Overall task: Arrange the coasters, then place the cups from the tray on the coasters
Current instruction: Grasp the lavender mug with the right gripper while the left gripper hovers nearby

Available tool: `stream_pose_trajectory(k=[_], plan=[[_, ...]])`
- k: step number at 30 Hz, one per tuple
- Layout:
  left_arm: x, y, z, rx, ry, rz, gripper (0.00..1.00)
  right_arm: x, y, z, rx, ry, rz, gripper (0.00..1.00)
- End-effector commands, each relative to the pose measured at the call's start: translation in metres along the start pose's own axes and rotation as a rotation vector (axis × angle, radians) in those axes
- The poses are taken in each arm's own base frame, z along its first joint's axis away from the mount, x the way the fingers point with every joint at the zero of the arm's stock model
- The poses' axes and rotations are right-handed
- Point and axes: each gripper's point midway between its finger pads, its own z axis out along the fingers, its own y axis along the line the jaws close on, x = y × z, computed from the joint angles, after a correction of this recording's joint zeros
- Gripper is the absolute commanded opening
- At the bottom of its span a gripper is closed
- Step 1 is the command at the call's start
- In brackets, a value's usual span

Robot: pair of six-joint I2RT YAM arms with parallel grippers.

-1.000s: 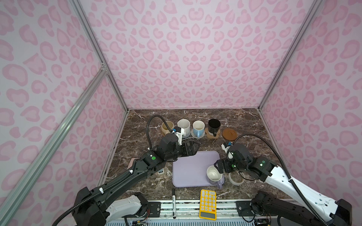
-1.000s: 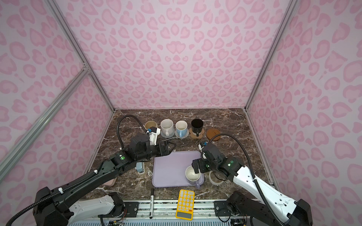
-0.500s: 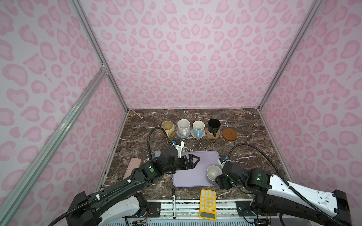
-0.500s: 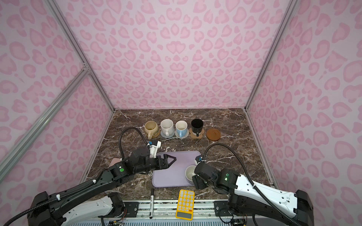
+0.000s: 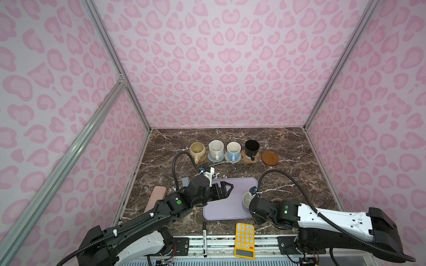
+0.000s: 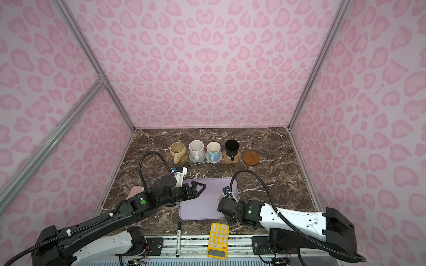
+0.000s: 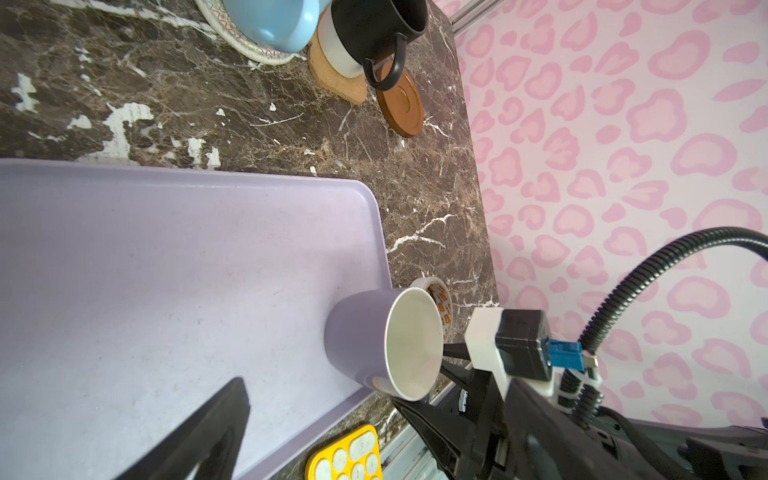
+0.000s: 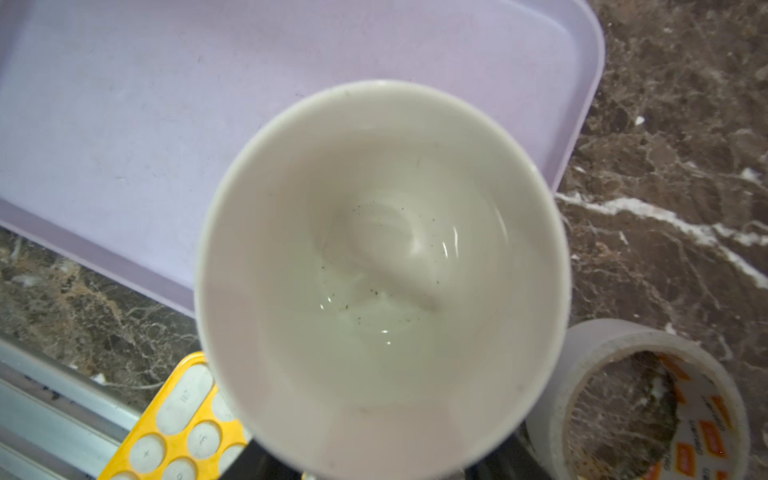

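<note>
Right wrist view puts your lavender cup (image 8: 382, 249) in the tray (image 8: 124, 104) corner, tape ring (image 8: 561, 399) and yellow calculator (image 8: 178, 432) near it; whether right gripper (image 7: 428, 380) holds it is unclear, left gripper (image 5: 227, 190) gapes wide.

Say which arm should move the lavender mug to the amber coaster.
Right. The right end effector is at the lavender mug, and the amber coaster lies on that side; the left end effector hovers open over the tray.

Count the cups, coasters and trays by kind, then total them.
Cups: 5 (beige cup, white cup, blue cup, black cup, lavender cup)
Coasters: 5 (tan coaster, grey-blue coaster, cream coaster, flower coaster, amber coaster)
Tray: 1
Total: 11
</note>
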Motion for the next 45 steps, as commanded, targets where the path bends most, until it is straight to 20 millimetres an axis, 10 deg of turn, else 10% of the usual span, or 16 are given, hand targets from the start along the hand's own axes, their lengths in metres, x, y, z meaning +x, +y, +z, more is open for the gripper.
stream_pose_trajectory(k=[1,24,45], plan=[[-0.006,0.001,0.005,0.0,-0.037,-0.035,0.97,-0.015,0.0,0.003,0.028,-0.061,0.047,0.52],[0.004,0.013,0.009,-0.018,-0.076,-0.075,0.97,-0.028,-0.002,0.021,0.125,-0.054,0.104,0.01],[-0.009,-0.015,0.013,0.043,-0.093,-0.066,0.97,-0.046,-0.02,0.0,0.137,-0.111,0.132,0.0]])
